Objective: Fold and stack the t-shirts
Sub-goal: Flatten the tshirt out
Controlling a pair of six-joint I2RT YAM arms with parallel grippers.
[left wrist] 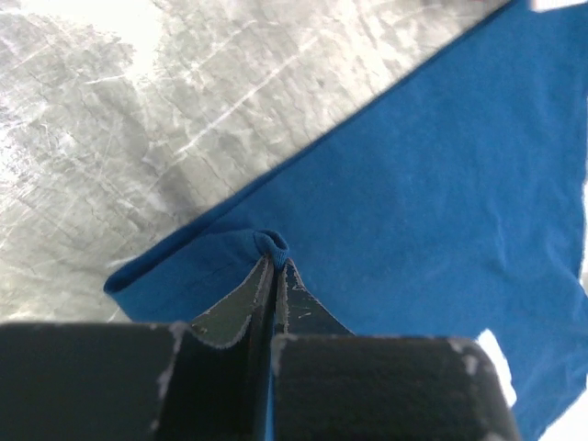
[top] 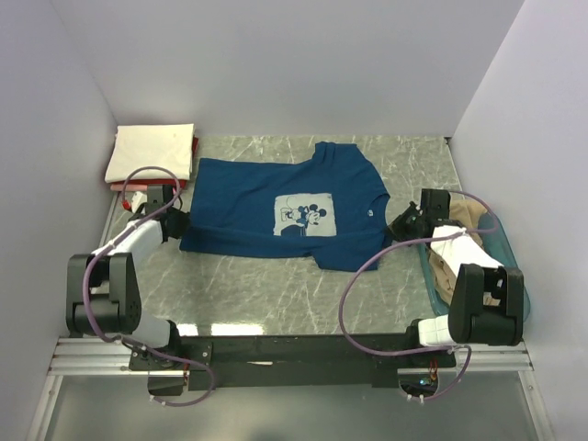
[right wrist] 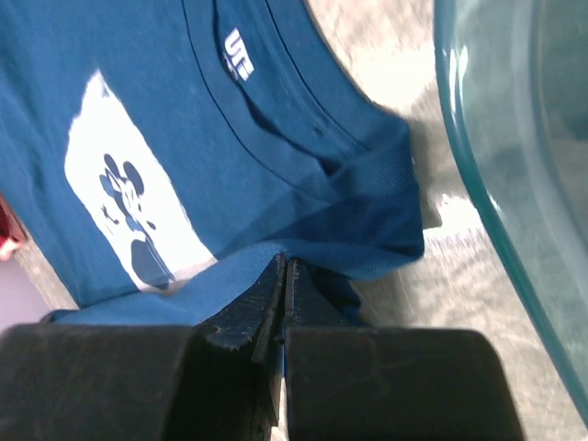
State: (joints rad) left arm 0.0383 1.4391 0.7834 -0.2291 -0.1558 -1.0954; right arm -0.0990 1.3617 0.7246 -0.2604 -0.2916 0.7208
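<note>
**Supervisor:** Where's the shirt right now?

**Operator:** I have the dark blue t-shirt [top: 276, 207] in the middle of the desk [top: 257, 294], its near side lifted between my two hands. It lies face up, with the pale square print [top: 303, 216] showing. Its collar [top: 375, 197] points toward my right arm and the hem toward my left.

**Supervisor:** And your left hand?

**Operator:** My left hand [left wrist: 274, 262] is at the hem edge, on the near side. The fingers are pressed together with a small nub of blue cloth pinched between the tips. The wrist view shows that bit of fabric bunched up right at the ends.

**Supervisor:** Right side?

**Operator:** My right hand [right wrist: 283, 266] sits at the collar end, just beside a rumpled sleeve fold. Its fingers are closed tight too. They have a fold of the blue fabric caught between them, as the wrist view clearly shows.

**Supervisor:** What about the other shirts?

**Operator:** I see a folded cream t-shirt [top: 152, 152] in the far left corner, lying on top of a red t-shirt [top: 196, 149] that shows only as a sliver at the edge. A tan t-shirt [top: 464, 213] is heaped in the teal tub [top: 503, 246] on the right side of the desk. The tub's rim is near my right hand and well apart from the folded pile.
</note>
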